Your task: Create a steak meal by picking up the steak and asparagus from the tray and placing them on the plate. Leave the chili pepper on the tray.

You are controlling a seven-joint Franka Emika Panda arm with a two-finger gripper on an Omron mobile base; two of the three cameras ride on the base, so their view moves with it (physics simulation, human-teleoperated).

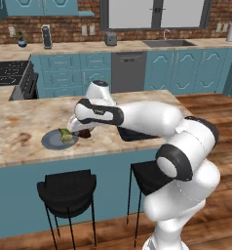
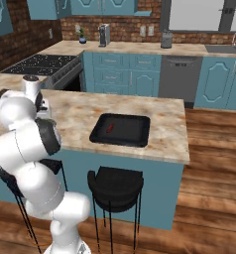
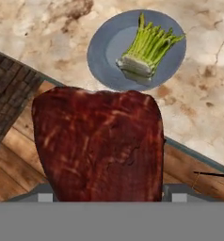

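- Now the pincer [image 1: 84, 131] grips the steak [image 3: 99, 143], held above the counter's [image 1: 20, 127] near edge, just beside the plate [image 1: 52, 141].
- The asparagus [image 3: 149, 47] lies on the plate.
- Well apart, toward the counter's right end, the tray [image 2: 121, 130] carries the chili [image 2: 109, 129].

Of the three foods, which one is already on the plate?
The asparagus: its green bundle lies on the grey-blue plate. The steak hangs in the gripper near the plate, and the red chili pepper lies on the black tray.
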